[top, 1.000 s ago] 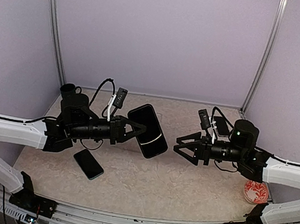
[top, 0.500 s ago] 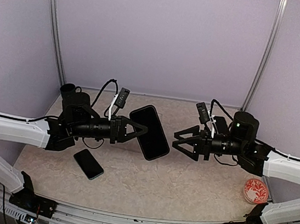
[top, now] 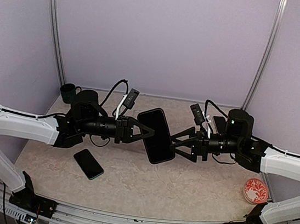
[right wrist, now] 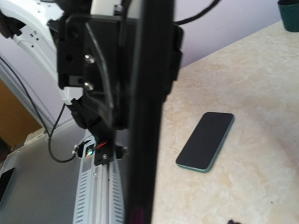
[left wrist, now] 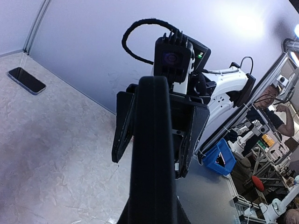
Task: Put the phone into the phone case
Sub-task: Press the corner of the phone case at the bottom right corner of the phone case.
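The pale marbled table top (top: 195,190) is seen well below the landmark of the moment: a large black flat rectangular slab (top: 158,135), taken to be the phone case (its inner side cannot be made out), held up in mid-air between the two arms. The case's left edge is pinched by the left gripper (top: 143,132), with the fingers pressed together on it. At the case's right edge the right gripper (top: 179,143) is seen with its jaws spread and the free edge lined up with the gap. Whether contact is made cannot be told. The smaller dark phone with a teal rim (top: 88,163) is seen lying flat on the table, below and to the left of the case, touched by nothing.

Trouble is to be expected at the handover. If the right jaws are closed off-centre, or on the thin edge only, the case could be twisted out of the left pinch and dropped. If the left pinch is released before the right one is firm, the same fall is risked. A flexible case could also be bent between two opposing grips. With both arms occupied at the case, the phone is not yet reached.
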You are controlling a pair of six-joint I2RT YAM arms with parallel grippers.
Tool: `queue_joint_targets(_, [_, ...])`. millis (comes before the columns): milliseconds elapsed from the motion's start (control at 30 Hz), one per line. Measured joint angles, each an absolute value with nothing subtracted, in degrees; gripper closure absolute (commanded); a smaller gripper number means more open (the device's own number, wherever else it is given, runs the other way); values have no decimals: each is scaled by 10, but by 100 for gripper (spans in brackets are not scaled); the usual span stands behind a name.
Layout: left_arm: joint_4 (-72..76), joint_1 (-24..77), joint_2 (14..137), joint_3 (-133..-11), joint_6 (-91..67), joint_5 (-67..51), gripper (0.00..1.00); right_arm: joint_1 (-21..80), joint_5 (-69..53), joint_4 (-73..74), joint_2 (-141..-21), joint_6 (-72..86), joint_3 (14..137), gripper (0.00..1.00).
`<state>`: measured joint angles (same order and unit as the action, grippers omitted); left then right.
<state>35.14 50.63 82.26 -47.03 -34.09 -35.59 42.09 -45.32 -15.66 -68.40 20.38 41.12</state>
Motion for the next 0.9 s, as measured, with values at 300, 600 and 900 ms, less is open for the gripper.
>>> queue_joint_targets(300, [352, 506, 850, -490, -341, -377, 100, 421, -480, -136, -704, 196, 423, 36])
queue_joint_targets(600, [341, 504, 857, -503, -334, -395, 100, 421, -491, -118, -711, 180, 430, 48])
queue_joint_targets(900, [329, 504, 866, -512, -328, -405, 100, 421, -514, -88, -715, 161, 437, 54])
